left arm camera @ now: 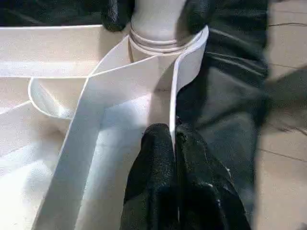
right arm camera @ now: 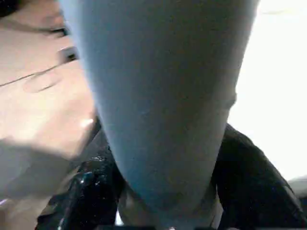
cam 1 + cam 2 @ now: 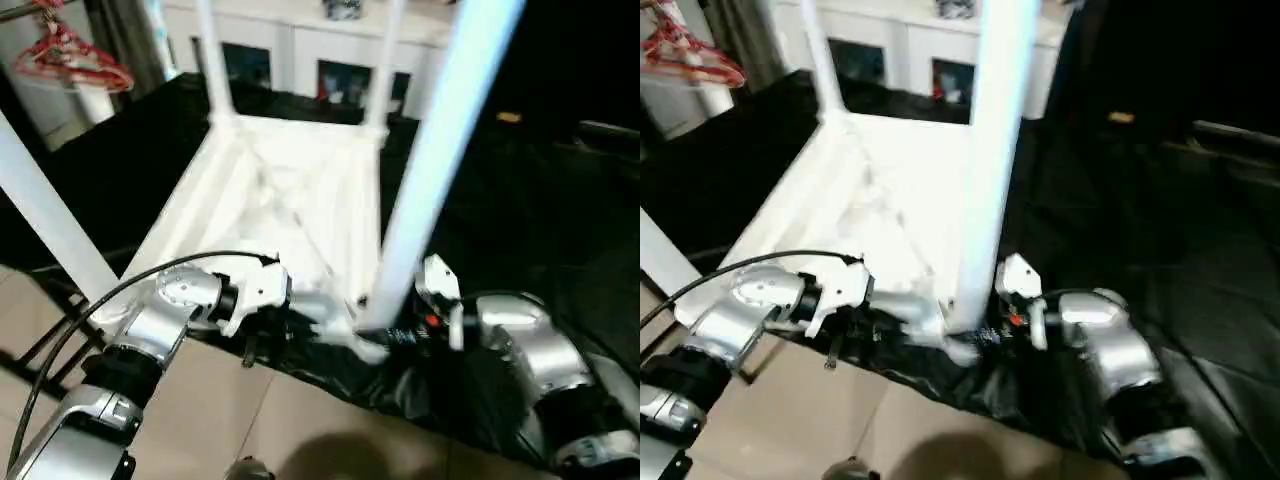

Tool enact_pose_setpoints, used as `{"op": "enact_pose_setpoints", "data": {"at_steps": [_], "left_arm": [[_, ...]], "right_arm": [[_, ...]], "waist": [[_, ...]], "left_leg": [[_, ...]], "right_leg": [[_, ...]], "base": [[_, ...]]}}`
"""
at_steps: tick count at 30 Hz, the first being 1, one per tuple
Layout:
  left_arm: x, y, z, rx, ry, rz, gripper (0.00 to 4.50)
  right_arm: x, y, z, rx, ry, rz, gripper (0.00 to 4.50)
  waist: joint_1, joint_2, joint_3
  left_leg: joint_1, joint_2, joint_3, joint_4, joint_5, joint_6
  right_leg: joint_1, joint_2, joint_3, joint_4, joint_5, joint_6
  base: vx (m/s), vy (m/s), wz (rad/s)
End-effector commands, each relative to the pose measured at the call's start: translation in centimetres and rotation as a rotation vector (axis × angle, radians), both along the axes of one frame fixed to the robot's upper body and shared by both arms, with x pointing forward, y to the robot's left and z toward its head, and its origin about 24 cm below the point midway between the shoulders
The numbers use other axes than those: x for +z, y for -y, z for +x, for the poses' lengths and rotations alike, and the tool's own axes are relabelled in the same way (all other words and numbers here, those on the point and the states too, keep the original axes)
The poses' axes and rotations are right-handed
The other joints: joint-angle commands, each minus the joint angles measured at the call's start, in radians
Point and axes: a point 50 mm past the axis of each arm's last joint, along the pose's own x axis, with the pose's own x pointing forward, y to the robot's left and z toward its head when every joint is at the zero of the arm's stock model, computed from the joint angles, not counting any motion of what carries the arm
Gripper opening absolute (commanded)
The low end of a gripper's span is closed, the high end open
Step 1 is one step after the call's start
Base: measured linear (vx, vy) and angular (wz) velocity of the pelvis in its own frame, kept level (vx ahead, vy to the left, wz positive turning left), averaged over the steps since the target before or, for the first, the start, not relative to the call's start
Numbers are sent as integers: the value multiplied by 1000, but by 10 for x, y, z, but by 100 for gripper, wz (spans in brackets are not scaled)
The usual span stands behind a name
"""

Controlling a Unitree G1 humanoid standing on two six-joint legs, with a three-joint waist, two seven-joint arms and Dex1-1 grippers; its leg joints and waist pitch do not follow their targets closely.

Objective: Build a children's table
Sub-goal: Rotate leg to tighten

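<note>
Both tools grip: left [image 1: 175, 143] pinching the tabletop [image 3: 290, 190] rim, right [image 2: 165, 191] around a leg [image 2: 158, 96].

Black sheet [image 3: 520, 230] spread over the work surface, upturned white table top [image 3: 290, 200] lying on it, tan tiled floor [image 3: 200, 410] at the near edge

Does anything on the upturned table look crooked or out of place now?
Nothing stands out. The table top lies underside up, and the near leg stands in its corner socket with the right gripper around its base. No damage shows.
</note>
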Motion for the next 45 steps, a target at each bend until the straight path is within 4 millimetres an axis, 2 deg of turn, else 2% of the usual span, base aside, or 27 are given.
{"op": "enact_pose_setpoints", "data": {"at_steps": [1,2,3,4,5,6,7,8,10,12,13,14,17,18,20,21,23,24,26,29,33,35,38,41,43,44,45], "left_arm": [[2,9,12,177,81,-36,0],[1,12,13,198,86,-38,0],[1,16,14,217,91,-46,0],[0,20,15,238,94,-58,0],[0,22,15,243,91,-63,0],[-1,28,16,253,94,-69,0],[-3,36,16,268,98,-72,0],[-5,45,17,288,102,-77,0],[-6,55,18,307,103,-84,0],[-7,63,18,321,104,-86,0],[-7,68,18,324,112,-81,0],[-8,72,19,330,123,-74,0],[-6,77,20,326,139,-74,0],[-5,77,20,321,142,-75,0],[-4,76,21,320,145,-74,0],[-3,74,21,308,146,-75,0],[-2,70,20,272,141,-82,0],[-2,66,18,241,137,-79,0],[-2,56,13,181,122,-63,0],[-2,44,10,134,102,-50,0],[-2,37,8,103,87,-45,0],[1,22,4,36,52,-34,0],[5,13,3,-20,27,-20,0],[6,11,2,-37,15,-17,0],[7,9,2,-56,3,-18,0],[8,9,2,-63,-3,-19,0],[8,9,2,-63,-3,-19,0]], "right_arm": [[-17,-20,3,-97,-36,-8,230],[-19,-22,6,-150,-31,-8,225],[-21,-23,9,-199,-34,-3,221],[-22,-25,11,-251,-43,6,215],[-23,-26,13,-270,-47,7,210],[-24,-30,15,-320,-51,21,210],[-25,-37,19,-389,-57,35,204],[-27,-44,22,-448,-67,46,202],[-28,-53,25,-503,-74,52,201],[-29,-61,28,-556,-69,40,200],[-28,-69,29,-572,-63,37,200],[-28,-75,29,-585,-54,33,200],[-25,-84,28,-554,18,20,200],[-24,-83,28,-537,17,30,200],[-25,-82,27,-515,0,44,254],[-24,-79,27,-505,-12,57,268],[-22,-71,27,-487,-16,67,277],[-22,-66,27,-447,-10,57,277],[-21,-56,24,-352,10,26,313],[-16,-44,22,-251,26,11,313],[-11,-37,22,-185,25,14,313],[-2,-23,14,3,14,3,313],[0,-12,5,148,-5,-42,313],[0,-9,2,195,-12,-60,313],[-1,-6,-2,237,-24,-78,313],[-1,-6,-4,263,-41,-79,313],[-1,-6,-4,263,-41,-79,313]], "waist": [[-7,-9,-49],[-16,-8,-43],[-16,-8,-43],[-26,-12,-41],[-29,-12,-42],[-28,-14,-44],[-31,-6,-49],[-36,-4,-52],[-41,-4,-52],[-41,-3,-51],[-40,4,-54],[-42,5,-55],[-42,4,-60],[-41,4,-60],[-40,6,-61],[-41,0,-60],[-42,0,-58],[-41,-10,-57],[-38,-7,-58],[-39,-10,-59],[-37,-9,-58],[-30,-13,-61],[-23,-11,-63],[-18,-13,-64],[-14,-12,-64],[-11,-6,-63],[-10,-9,-63]], "left_leg": [[6,7,-2,-89,-303,-22],[4,5,-6,-94,-325,-31],[4,5,-6,-94,-325,-31],[13,1,-10,-95,-367,-36],[26,-1,-9,-93,-384,-29],[28,-1,-8,-93,-375,-22],[23,2,-8,-98,-340,-18],[16,2,-9,-102,-303,-20],[16,1,-5,-102,-288,-28],[18,-1,-4,-100,-309,-18],[19,-1,-5,-101,-311,-17],[16,0,-5,-100,-302,-17],[15,-1,-1,-96,-276,-9],[14,-2,-1,-97,-271,-4],[11,-1,0,-97,-254,5],[11,-1,1,-97,-256,7],[9,0,0,-100,-274,16],[9,-1,0,-100,-277,21],[8,1,-1,-100,-269,26],[8,5,1,-98,-247,29],[9,6,4,-96,-228,35],[8,7,7,-89,-199,53],[5,8,8,-83,-173,66],[7,7,10,-78,-146,74],[9,7,11,-77,-149,74],[11,7,10,-78,-155,71],[11,7,11,-78,-158,70]], "right_leg": [[44,-60,38,-98,-420,-122],[44,-60,35,-106,-480,-102],[44,-60,35,-106,-480,-102],[41,-63,30,-120,-588,-61],[33,-62,31,-130,-618,-52],[34,-62,33,-131,-608,-53],[37,-60,37,-124,-540,-71],[46,-55,35,-117,-462,-89],[45,-50,35,-112,-398,-107],[44,-51,36,-114,-409,-112],[44,-52,37,-113,-407,-114],[44,-52,38,-111,-383,-117],[46,-49,38,-108,-334,-121],[48,-48,38,-107,-321,-122],[51,-45,37,-101,-267,-135],[51,-44,37,-102,-267,-136],[52,-47,37,-105,-298,-132],[54,-47,36,-109,-315,-126],[54,-50,37,-107,-323,-119],[53,-49,37,-102,-286,-135],[53,-47,37,-96,-237,-160],[57,-43,36,-86,-162,-180],[60,-44,34,-76,-97,-205],[60,-43,33,-69,-38,-227],[60,-44,34,-69,-38,-235],[60,-44,34,-70,-49,-236],[61,-43,34,-72,-52,-234]], "base": [[0,0,0],[0,0,0],[0,0,0],[0,0,0],[0,0,0],[0,0,0],[0,0,0],[0,0,0],[0,0,0],[0,0,0],[0,0,0],[0,0,0],[0,0,0],[0,0,0],[0,0,0],[0,0,0],[0,0,0],[0,0,0],[0,0,0],[0,0,0],[0,0,0],[0,0,0],[0,0,0],[0,0,0],[0,0,0],[0,0,0],[0,0,0]]}}
